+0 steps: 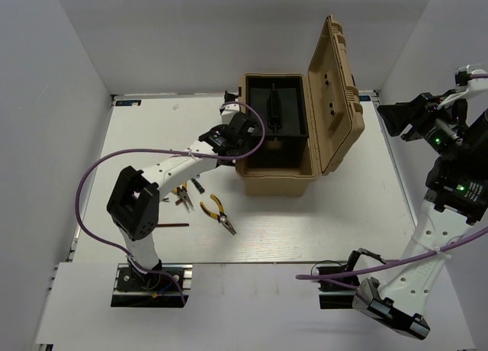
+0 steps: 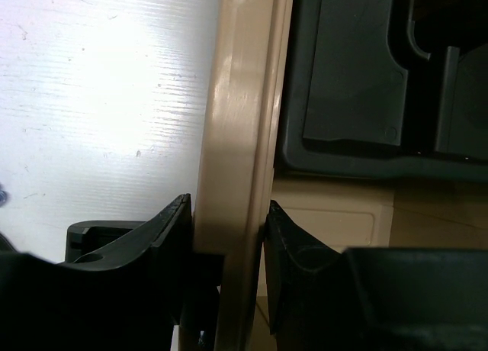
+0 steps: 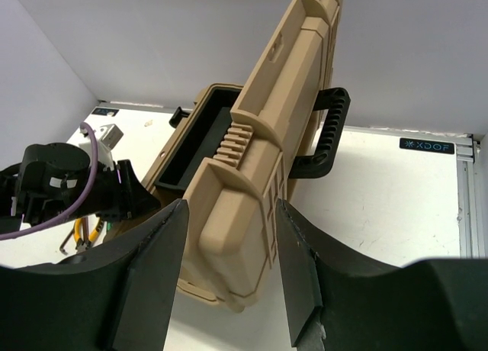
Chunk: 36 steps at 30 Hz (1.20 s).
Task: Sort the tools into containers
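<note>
The left gripper (image 2: 229,207) clamps the open tan toolbox (image 1: 274,185) by its side wall, apparently steadying it; the right gripper (image 3: 230,207) hangs nearby, jaws apart. Pliers (image 1: 219,214) lie on the table (image 1: 320,229).

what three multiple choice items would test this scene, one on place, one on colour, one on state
1. Where do the pliers lie?
A inside the toolbox
B on the table, left of the toolbox
C on top of the lid

2. What colour is the toolbox shell?
A red
B tan
C blue

3. How is the lid?
A shut and latched
B taken off
C swung open, upright

Key:
1 B, the top view shows them on the white table.
2 B, the walls are tan in every view.
3 C, the dark interior is exposed and the lid stands up on its hinge.
</note>
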### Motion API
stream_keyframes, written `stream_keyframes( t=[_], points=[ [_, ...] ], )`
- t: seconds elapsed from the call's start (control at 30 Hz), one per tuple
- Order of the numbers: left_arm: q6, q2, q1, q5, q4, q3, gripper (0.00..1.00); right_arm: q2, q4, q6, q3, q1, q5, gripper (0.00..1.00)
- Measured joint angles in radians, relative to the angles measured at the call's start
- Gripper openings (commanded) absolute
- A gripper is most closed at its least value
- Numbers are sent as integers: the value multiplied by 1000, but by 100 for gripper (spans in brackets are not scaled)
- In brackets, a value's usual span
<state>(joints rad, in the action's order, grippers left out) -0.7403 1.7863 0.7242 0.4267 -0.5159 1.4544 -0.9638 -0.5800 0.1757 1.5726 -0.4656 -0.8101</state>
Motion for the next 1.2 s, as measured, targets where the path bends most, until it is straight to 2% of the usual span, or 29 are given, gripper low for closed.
stream_keyframes(
  t=[0.13,0.17,0.23,0.27,0.37,0.5,0.73,1.03,1.13,1.17,1.2],
  points=[
    [-12,1,2,7,-1,0,0,1,0,0,0,0,0,56],
    [-12,2,2,8,-1,0,3,1,0,0,0,0,0,56],
    [-12,2,2,8,-1,1,16,2,0,0,0,0,0,56],
    [-11,2,2,7,0,1,35,2,0,0,0,0,0,56],
    [-7,2,2,8,1,1,66,2,0,0,0,0,0,56],
    [-62,22,-16,9,46,0,81,2,0,0,0,0,-1,56],
    [-18,19,-13,-24,63,6,88,8,1,0,-11,0,-1,56],
    [108,-41,-16,-21,-26,35,90,13,0,0,-17,0,-2,57],
    [138,-112,-16,-18,-43,35,90,16,0,0,-17,0,-4,61],
    [147,-143,-14,-15,-45,35,89,18,0,-1,-17,0,-4,70],
    [157,-175,-13,-11,-47,35,86,19,0,-1,-17,0,-5,74]
  ],
)
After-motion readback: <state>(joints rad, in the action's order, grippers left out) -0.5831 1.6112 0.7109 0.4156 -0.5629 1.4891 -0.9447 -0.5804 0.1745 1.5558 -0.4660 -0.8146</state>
